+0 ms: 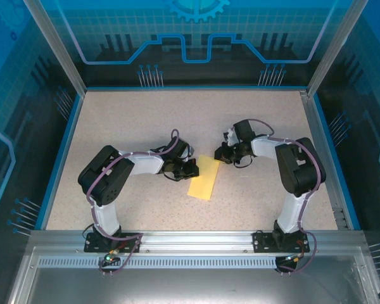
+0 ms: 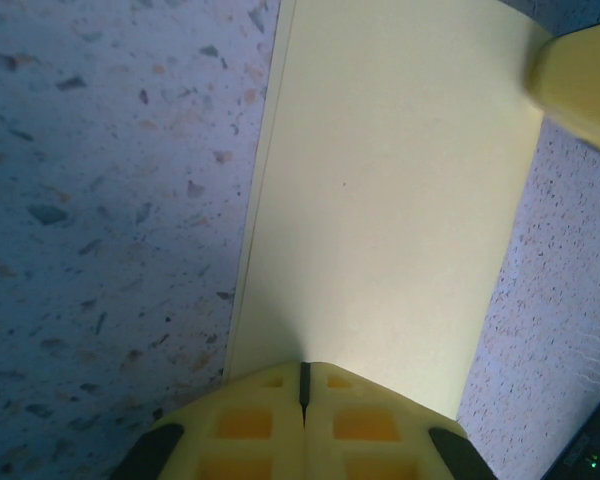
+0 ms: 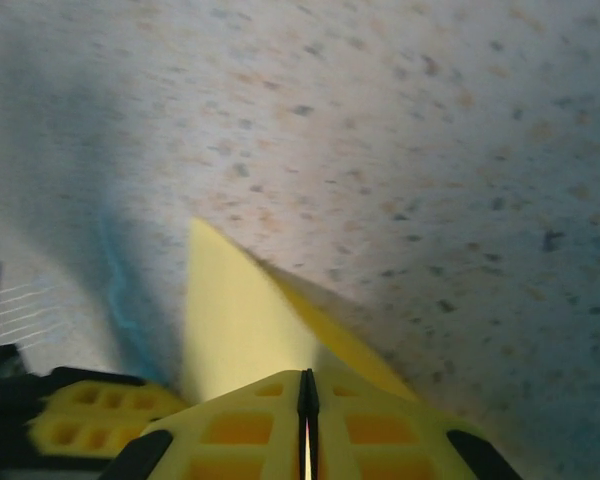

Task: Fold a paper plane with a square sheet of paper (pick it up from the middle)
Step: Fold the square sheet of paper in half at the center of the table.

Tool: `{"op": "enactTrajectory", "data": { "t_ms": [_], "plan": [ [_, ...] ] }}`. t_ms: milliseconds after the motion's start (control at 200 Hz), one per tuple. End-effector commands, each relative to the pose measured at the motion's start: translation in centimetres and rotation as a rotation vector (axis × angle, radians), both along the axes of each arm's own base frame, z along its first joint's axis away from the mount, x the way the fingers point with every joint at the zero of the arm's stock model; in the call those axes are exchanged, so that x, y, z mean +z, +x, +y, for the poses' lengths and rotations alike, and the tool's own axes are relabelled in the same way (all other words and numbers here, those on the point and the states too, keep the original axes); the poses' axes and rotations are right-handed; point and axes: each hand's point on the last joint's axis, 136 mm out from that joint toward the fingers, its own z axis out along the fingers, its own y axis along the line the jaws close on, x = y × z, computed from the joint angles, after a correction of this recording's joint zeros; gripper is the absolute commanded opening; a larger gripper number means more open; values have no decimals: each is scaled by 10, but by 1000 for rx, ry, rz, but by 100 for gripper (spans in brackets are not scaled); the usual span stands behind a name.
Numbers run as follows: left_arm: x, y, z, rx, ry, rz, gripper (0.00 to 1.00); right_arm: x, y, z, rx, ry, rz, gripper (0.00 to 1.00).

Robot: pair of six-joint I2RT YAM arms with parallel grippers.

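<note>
The left claw (image 1: 191, 171) is pressed together. In its wrist view its tips (image 2: 302, 375) sit partway along the paper (image 2: 390, 200), near its long left side. I cannot tell whether any paper is caught between the pads. From there the paper runs toward 12 o'clock as a long pale-yellow strip lying flat, and a second layer's edge shows just inside its 9 o'clock side. A yellow finger (image 2: 580, 80) of the other arm sits at 1 o'clock, at the paper's far corner.

The right claw (image 3: 307, 385) is slightly open, its tips at the paper (image 3: 235, 320). A pointed flap rises from its tips toward 11 o'clock, and a darker fold runs off toward 4 o'clock. A finger (image 3: 80, 425) of the left arm is at 8 o'clock, close by.

From above, the paper (image 1: 204, 180) lies near the middle of the speckled desk (image 1: 133, 120), an oblong tilted from 1 to 7 o'clock. The left claw touches it at its 10 o'clock side and the right claw (image 1: 220, 156) at its 1 o'clock corner.
</note>
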Motion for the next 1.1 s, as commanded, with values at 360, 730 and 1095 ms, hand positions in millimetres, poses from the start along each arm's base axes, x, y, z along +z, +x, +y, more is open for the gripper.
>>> {"op": "enactTrajectory", "data": {
  "t_ms": [360, 730, 1095],
  "plan": [
    [-10, -19, 9, -5, 37, 61, 1, 36, -7, -6, 39, -8, -81, 19],
    [44, -19, 21, 68, 10, -19, 40, 64, -65, -11, 17, -90, -221, 33],
    [45, -48, 33, 88, -26, 58, 57, 32, -105, 16, 67, -152, -77, 32]
  ]
}}
